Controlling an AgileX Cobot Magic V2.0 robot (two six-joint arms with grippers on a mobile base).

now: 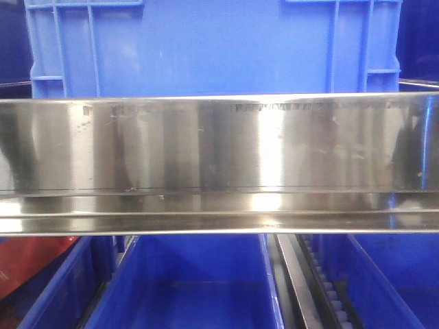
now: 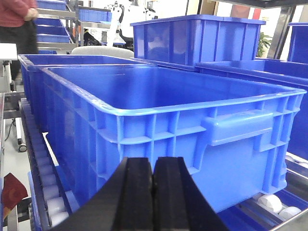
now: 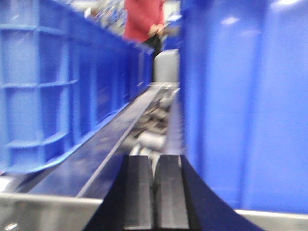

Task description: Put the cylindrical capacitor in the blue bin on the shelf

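We cannot find the cylindrical capacitor in any view, and this is the first risk: both pincers look pressed together with nothing visible between the pads, so if the part is not yet picked, any move toward a bin would be an empty one. On the left, the left pincer (image 2: 153, 192) has two flat black pads, matte and rubber-like, closed on each other and pointing at the near wall of a blue bin (image 2: 202, 139). This bin is of hard moulded plastic, smooth and a little glossy, with vertical ribs, a thick rolled rim and a rectangular handle bump; it seems to hold nothing, and it rests on white rollers (image 2: 272, 202). We judge that a small round cylinder could roll on such a smooth floor, or fall between the rollers if it is released before the rim is passed. In the middle, the front view is almost filled by the shelf (image 1: 219, 157), whose broad rail is brushed steel, shiny and reflective, with more blue bins above and below; the rail hides much of the scene, so an arm could hit it unseen. On the right, the right pincer (image 3: 155, 192) is also closed, sitting in a narrow gap between two blue walls, over a grey track. This picture is blurred, and the tight gap leaves small room for error.
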